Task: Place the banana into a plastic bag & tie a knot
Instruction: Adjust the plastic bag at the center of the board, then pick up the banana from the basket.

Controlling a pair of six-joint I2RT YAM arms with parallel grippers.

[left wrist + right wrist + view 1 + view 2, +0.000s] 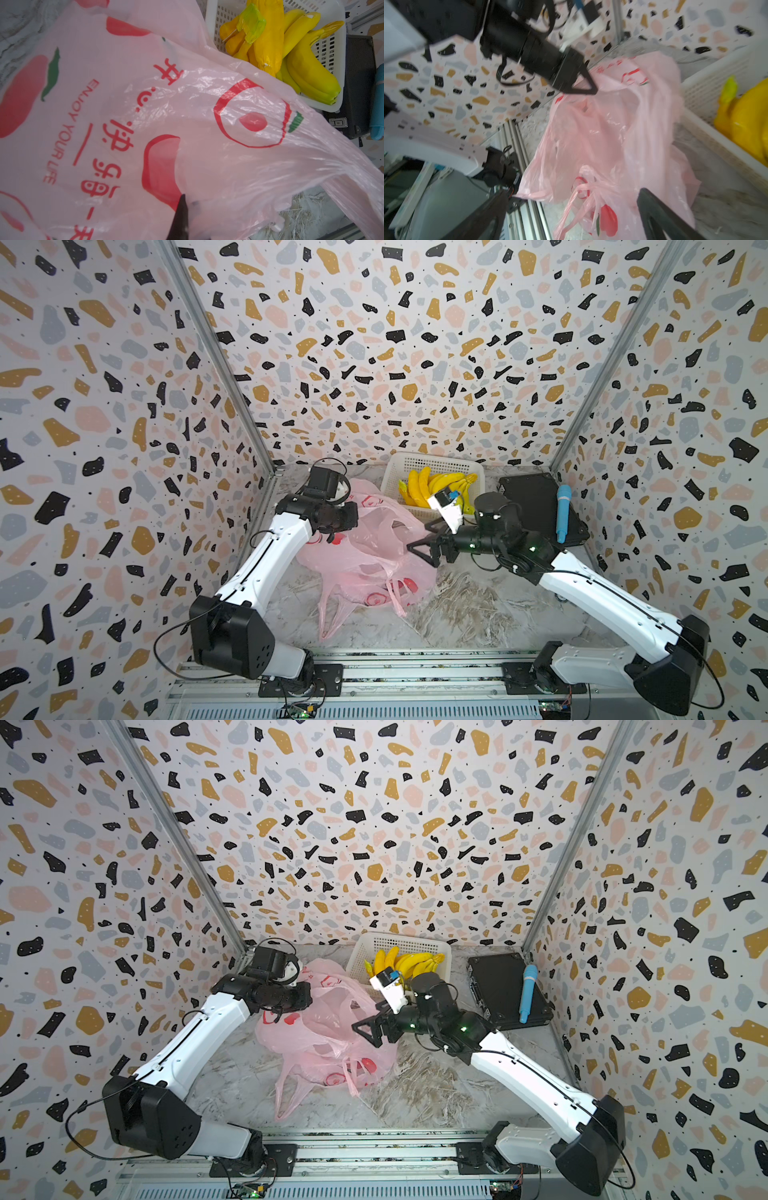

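Bananas (424, 487): a yellow bunch lying in the white basket (415, 460), far middle of the table, just right of the bag. Not bagged yet.
Bag (365, 547): thin pink film, crumpled mid-table, with its handle loops (332, 614) trailing toward the near edge.
Left pincer (588, 88): closed on the bag's upper rim, holding it lifted.
Right pincer (419, 539): spread wide and empty at the bag's right edge, near the basket.
Banana handling: probably firm, smooth and fairly heavy. Take yours across the stem end, where the bunch narrows.
Bag handling: limp, light and slippery, and likely to collapse if you release the rim. For the knot, grip bunched film at the handles.
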